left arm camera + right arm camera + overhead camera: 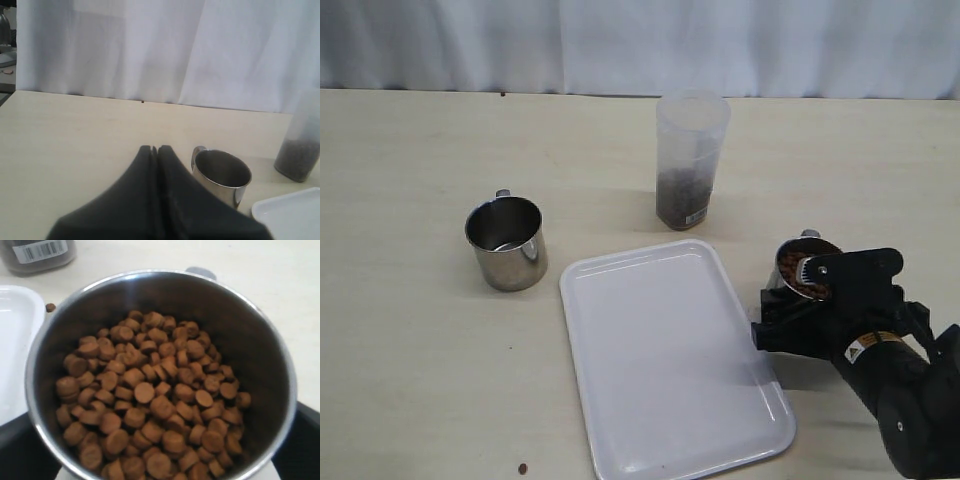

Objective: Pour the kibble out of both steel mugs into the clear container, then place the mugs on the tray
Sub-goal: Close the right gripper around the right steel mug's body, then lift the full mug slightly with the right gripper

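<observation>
The right arm's fingers (17, 452) sit on both sides of the steel mug (804, 266) of kibble and seem to grip it tight, at the lower right of the exterior view. The left arm's fingers (167, 170) are pressed together and hold nothing. They do not show in the exterior view.

The held steel mug is partly filled with kibble (150, 410), well below its rim. The clear container (691, 160) stands up and to the left of this mug, near the top middle of the exterior view. It stands straight up, tall way up and down, with its open mouth on top. Some kibble already lies in its bottom. So the pour most likely needs the mug to go up and left, above that mouth. The right arm is the nearer one for this job.

The tray (620, 420) lies flat at the lower middle, just left of the held mug, with nothing on it. The empty steel mug (505, 243) stands upright at the left, well apart from the container, and it is nearer to the left arm.

There are two mugs, one container and one tray. One loose pellet (522, 468) lies on the tabletop (410, 380) near the bottom edge.
</observation>
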`<action>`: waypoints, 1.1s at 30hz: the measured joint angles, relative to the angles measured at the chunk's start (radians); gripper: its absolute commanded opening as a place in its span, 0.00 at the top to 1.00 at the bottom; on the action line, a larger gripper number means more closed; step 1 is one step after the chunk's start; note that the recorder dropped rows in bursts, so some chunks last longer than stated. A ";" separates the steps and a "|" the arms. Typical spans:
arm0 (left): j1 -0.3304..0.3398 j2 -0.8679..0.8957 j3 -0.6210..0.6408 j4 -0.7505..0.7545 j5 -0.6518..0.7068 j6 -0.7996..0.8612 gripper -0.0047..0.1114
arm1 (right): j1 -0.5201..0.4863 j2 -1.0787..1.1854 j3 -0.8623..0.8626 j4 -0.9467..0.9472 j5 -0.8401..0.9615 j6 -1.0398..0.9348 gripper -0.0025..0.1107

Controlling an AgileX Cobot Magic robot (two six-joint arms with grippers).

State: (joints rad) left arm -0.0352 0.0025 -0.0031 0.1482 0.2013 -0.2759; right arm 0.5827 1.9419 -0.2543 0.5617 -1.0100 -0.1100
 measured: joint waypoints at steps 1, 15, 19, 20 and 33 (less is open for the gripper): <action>0.000 0.000 0.000 0.000 0.000 0.000 0.96 | 0.000 0.000 0.000 0.005 0.000 0.000 0.10; 0.000 0.000 0.000 0.000 0.000 0.000 0.96 | 0.000 0.000 0.000 0.008 0.000 0.000 0.10; 0.000 0.000 0.000 0.000 0.000 0.000 0.96 | 0.000 0.002 0.000 0.008 -0.010 0.000 0.10; 0.000 0.000 0.000 0.000 0.000 0.000 0.96 | 0.000 0.002 0.000 0.008 -0.017 0.000 0.10; 0.000 0.000 0.000 0.000 0.000 0.000 0.96 | 0.000 0.002 0.000 0.115 -0.012 -0.052 0.10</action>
State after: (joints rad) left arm -0.0352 0.0025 -0.0031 0.1482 0.2013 -0.2759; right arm 0.5827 1.9435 -0.2543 0.6763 -1.0219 -0.1615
